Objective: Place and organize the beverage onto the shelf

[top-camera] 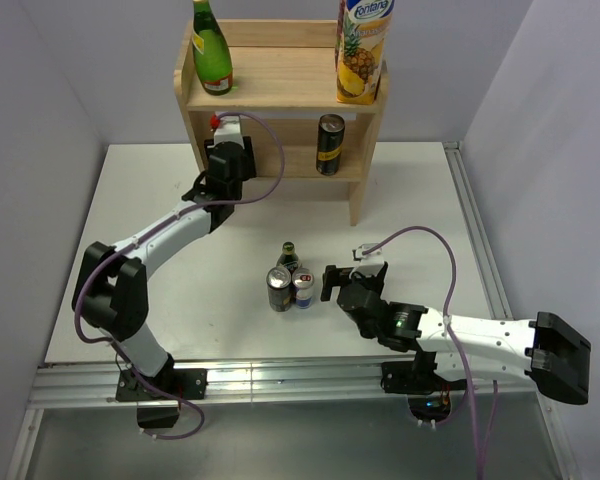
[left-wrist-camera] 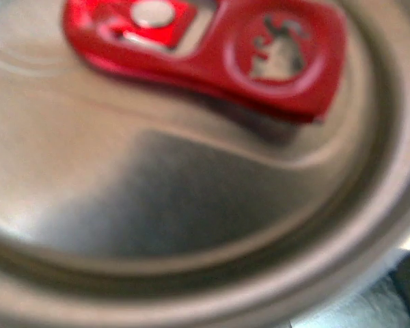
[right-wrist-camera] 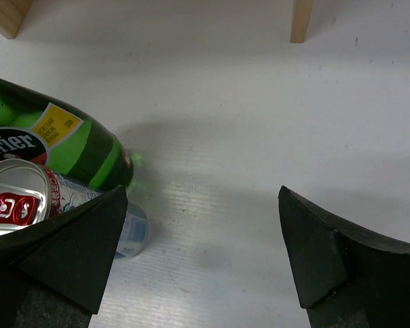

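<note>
The light-wood shelf point(top-camera: 280, 78) stands at the back. Its top board holds a green bottle point(top-camera: 211, 50) at the left and a pineapple juice carton point(top-camera: 362, 55) at the right. A dark can point(top-camera: 329, 144) stands on the lower tier at the right. My left gripper point(top-camera: 227, 148) reaches into the lower tier's left side, shut on a silver can with a red tab point(left-wrist-camera: 212, 41); its top fills the left wrist view and hides the fingers. My right gripper point(top-camera: 330, 282) is open and empty just right of a green Perrier bottle point(right-wrist-camera: 55, 140) and a red-tab can point(right-wrist-camera: 20, 198) on the table.
On the table, the green bottle point(top-camera: 287, 254) and two cans point(top-camera: 280, 290) point(top-camera: 303, 287) stand in a tight group. Two shelf legs point(right-wrist-camera: 301, 19) show at the far edge of the right wrist view. Grey walls close in on both sides.
</note>
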Motion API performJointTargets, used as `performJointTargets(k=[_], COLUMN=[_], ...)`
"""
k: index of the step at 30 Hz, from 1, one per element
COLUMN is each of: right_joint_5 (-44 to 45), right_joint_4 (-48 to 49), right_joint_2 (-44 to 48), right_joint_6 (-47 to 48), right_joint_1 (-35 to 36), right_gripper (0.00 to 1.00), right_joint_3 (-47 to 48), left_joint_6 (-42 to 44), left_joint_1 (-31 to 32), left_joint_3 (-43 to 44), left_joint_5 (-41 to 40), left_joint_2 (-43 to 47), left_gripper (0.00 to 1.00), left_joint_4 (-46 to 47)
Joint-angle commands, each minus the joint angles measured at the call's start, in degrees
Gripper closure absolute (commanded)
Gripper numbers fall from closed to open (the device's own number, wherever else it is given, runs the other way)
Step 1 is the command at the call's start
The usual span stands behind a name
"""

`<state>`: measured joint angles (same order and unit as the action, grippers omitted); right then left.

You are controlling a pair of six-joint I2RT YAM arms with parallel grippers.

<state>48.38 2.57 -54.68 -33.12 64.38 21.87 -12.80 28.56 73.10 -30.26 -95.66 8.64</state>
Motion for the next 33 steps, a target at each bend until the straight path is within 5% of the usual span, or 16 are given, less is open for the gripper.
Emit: performJointTargets(k=[1,6,14,15,22,33], right_joint_5=[1.4,1.4,1.4,1.5,1.5,1.5], right_joint_4=[1.7,1.8,1.8,1.8,1.7,2.0], right_joint_2=[-0.6,-0.6,-1.0,-1.0,-1.0,-1.4], right_joint_6=[0.3,0.3,0.4,0.3,0.3,0.7], right_joint_1=[0.4,0.5,0.5,0.4,0.4,0.5], right_gripper=[0.01,0.01,0.01,0.01,0.01,0.01], right_joint_3=[2.7,2.7,2.9,2.9,2.9,3.2], left_joint_6=[-0.6,-0.9,-0.6,-0.7,-1.0,-1.3], left_joint_1=[-0.8,-0.9,-0.8,-0.8,-0.8,1.0], left_joint_3=[3.8,1.9,1.4,1.3,0.1,-4.5], left_joint_5=[-1.4,-0.1,0.5,0.6,0.6,-1.6], left_joint_2=[0.3,1.8,2.5,2.5,3.7,9.2], left_gripper=[0.91,0.48,0.26,0.16,0.01,0.01], left_joint_4=[3.5,4.2,3.4,3.5,3.4,2.3])
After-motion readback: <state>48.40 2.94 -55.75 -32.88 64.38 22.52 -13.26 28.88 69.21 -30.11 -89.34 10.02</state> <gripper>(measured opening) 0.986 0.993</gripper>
